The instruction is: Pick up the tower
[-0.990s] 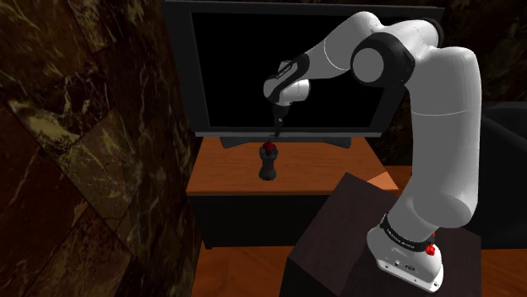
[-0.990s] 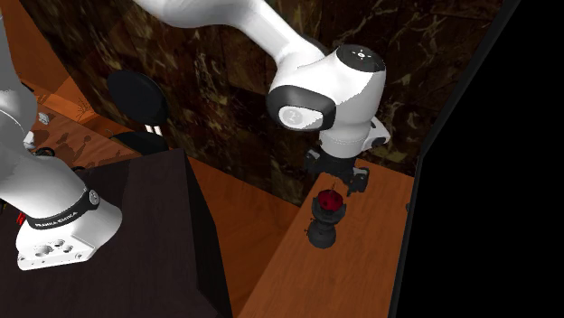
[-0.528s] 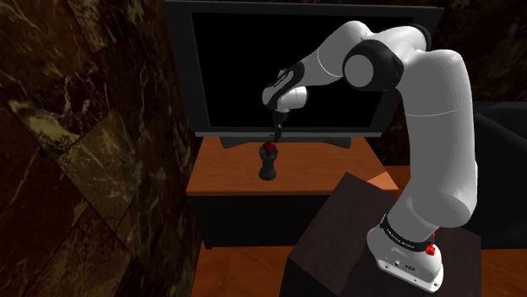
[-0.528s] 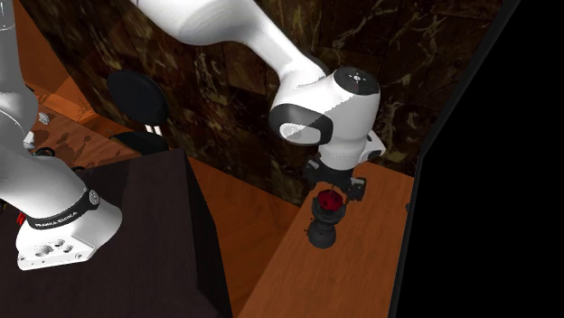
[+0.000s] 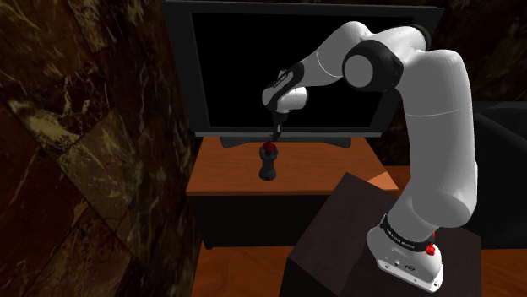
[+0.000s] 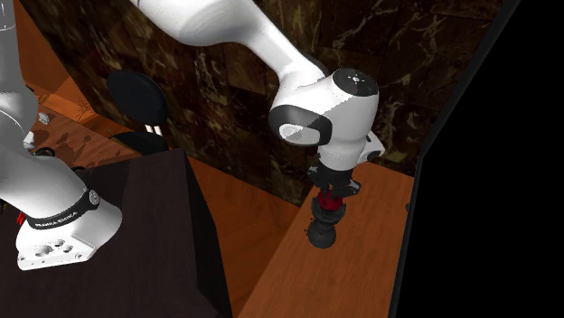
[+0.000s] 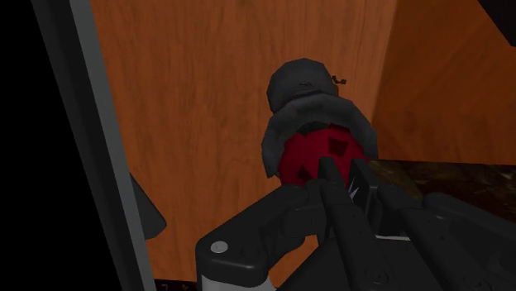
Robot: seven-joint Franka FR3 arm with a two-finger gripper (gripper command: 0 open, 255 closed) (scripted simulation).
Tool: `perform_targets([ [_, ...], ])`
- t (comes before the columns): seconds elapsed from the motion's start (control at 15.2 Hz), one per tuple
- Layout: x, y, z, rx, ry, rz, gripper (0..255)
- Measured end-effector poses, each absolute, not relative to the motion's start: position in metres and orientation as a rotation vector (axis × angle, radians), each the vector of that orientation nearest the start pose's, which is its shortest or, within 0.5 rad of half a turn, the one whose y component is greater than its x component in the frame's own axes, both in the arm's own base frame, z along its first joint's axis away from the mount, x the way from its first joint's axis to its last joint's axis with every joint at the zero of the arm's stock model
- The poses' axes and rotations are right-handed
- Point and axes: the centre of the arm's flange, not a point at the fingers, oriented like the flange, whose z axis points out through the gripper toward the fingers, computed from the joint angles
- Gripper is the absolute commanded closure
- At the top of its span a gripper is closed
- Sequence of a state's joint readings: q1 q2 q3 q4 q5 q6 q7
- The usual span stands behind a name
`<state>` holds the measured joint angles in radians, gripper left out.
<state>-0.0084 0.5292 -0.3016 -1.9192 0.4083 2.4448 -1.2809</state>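
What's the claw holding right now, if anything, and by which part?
The claw looks shut on the tower, pinching its red top; the tower's dark base rests on the wooden table.

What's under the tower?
The tower stands upright on the orange-brown wooden cabinet top, with the gripper at its red cap. The wood shows all around its dark base. The base covers the spot directly beneath it, so that spot can't be seen.
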Motion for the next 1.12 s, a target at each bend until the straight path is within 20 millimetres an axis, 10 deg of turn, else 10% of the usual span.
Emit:
perform_targets([
  [1.12, 0.602, -0.183, 0.301, -2.894, -1.06, -0.165, 255],
])
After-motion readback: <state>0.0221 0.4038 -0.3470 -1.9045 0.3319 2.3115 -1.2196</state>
